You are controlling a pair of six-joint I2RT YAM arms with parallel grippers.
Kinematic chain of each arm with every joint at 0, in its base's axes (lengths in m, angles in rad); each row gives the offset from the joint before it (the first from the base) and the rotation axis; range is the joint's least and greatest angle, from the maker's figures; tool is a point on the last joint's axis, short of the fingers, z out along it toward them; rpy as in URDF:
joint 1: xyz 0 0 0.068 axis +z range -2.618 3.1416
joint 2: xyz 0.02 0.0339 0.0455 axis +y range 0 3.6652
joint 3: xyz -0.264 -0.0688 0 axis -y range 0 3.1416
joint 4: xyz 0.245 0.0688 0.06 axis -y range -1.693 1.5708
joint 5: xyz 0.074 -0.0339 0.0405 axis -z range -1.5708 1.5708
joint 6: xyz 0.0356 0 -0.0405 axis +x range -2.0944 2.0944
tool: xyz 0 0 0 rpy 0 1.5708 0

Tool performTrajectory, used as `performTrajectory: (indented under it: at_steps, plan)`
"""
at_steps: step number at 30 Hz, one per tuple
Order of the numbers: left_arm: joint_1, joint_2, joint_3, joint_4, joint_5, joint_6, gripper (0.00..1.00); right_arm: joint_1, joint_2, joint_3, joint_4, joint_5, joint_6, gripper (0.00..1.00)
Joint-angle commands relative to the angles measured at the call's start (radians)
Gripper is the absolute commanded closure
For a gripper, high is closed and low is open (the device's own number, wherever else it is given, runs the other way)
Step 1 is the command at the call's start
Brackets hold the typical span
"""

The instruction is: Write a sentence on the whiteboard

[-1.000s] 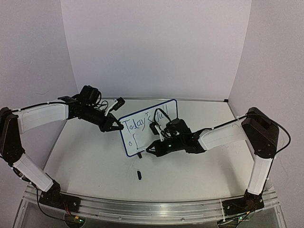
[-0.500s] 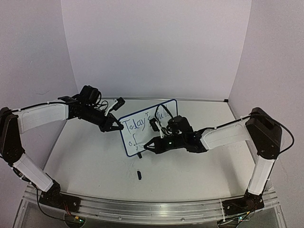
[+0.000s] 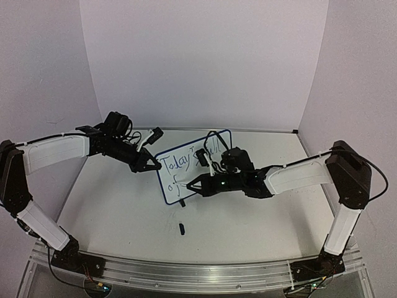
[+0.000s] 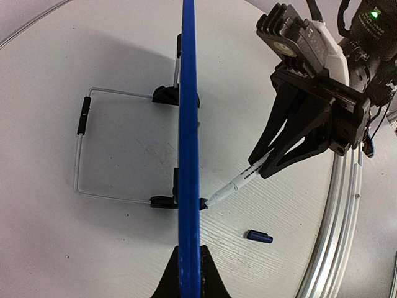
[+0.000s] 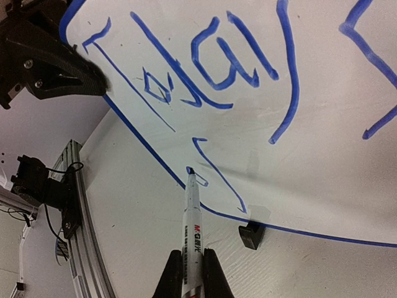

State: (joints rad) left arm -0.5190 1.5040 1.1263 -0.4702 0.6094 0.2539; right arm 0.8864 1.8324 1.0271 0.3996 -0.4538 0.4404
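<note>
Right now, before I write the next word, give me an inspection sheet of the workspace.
Surface: white table, faint scuffs near the stand.
Job's things: whiteboard upright on its wire stand; sentence begun, "Today's" on top, second line just started.
Clutter: blue marker cap lying on the table in front of the board.
Grippers: left gripper shut on the whiteboard's edge; right gripper shut on the marker, tip at the board.
Cables: black wrist cable looping above the right gripper.
Surroundings: white walls; metal rail along the near edge.
</note>
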Motion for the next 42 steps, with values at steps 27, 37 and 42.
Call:
performTrajectory:
  at_steps: [27, 37, 42]
  plan:
    - [-0.017, 0.029, 0.011, -0.067, -0.019, 0.011, 1.0, 0.002, 0.008, 0.014, -0.033, 0.111, -0.004, 1.0]
    - [-0.018, 0.026, 0.011, -0.067, -0.02, 0.011, 1.0, 0.003, -0.028, -0.012, -0.033, 0.146, -0.005, 1.0]
    - [-0.018, 0.026, 0.01, -0.068, -0.021, 0.012, 1.0, 0.003, -0.037, -0.021, -0.033, 0.157, -0.005, 1.0]
